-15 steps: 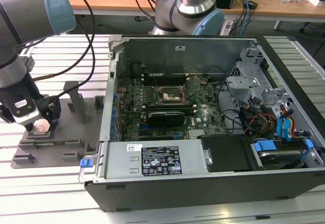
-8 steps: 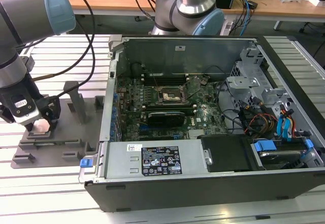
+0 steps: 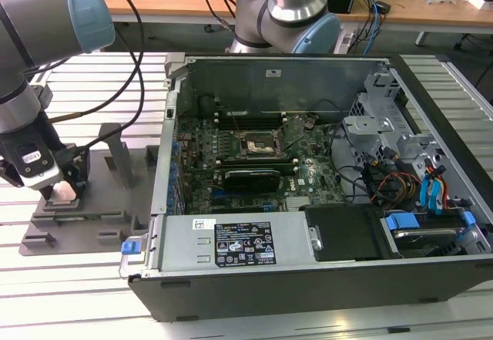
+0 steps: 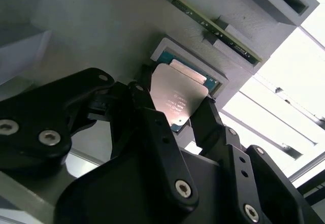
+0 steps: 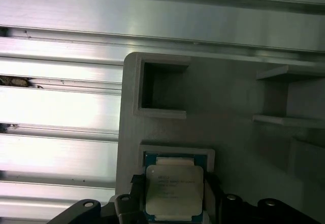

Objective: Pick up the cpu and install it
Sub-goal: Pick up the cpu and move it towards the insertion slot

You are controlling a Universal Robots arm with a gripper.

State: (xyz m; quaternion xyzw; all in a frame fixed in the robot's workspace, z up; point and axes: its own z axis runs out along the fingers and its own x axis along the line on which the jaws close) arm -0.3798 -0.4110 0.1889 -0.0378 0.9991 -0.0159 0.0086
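Gripper [image 4: 176,115] clenched on cpu [image 4: 179,93] edges, cpu sitting in grey tray pocket [image 4: 161,46].

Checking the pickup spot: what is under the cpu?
The cpu lies in a rimmed pocket of the grey holder. The pocket's floor is covered by the chip itself.

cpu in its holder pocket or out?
In. The cpu sits inside the raised rim of a pocket in the grey holder, in both wrist views.

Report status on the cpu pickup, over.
Gripper down over the cpu. Cpu seated in the grey fixture's recess, not yet in the computer case. No obstruction seen at the cpu.
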